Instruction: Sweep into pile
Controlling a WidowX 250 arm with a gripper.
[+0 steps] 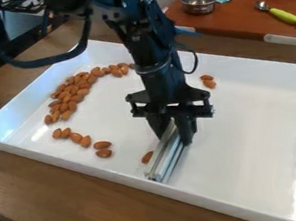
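Metal bar is sitting low in the white tray, one end close to the near wall; tool is clamping it, one finger on each side. Almonds are lying in three main lots: thick curved cluster toward the far left, loose row nearer the near wall, pair by the far wall, beyond the arm. Lone almond is lying just beside the bar's left side. Main risk: bar end is leaving little room at the near wall, so a push that way could jam it and twist it in the grip, since only its upper part is being held. Second risk: if the bar is riding slightly high or tilting, the lone almond could be slipping beneath it or rolling round its end during a leftward stroke. A fast stroke could also be scattering the row rather than gathering it. Far pair is lying off such a path, so probably needing a separate pass; skipping that would be leaving the pile incomplete. Judging the sweep as partly done, cluster looking like the likely target.
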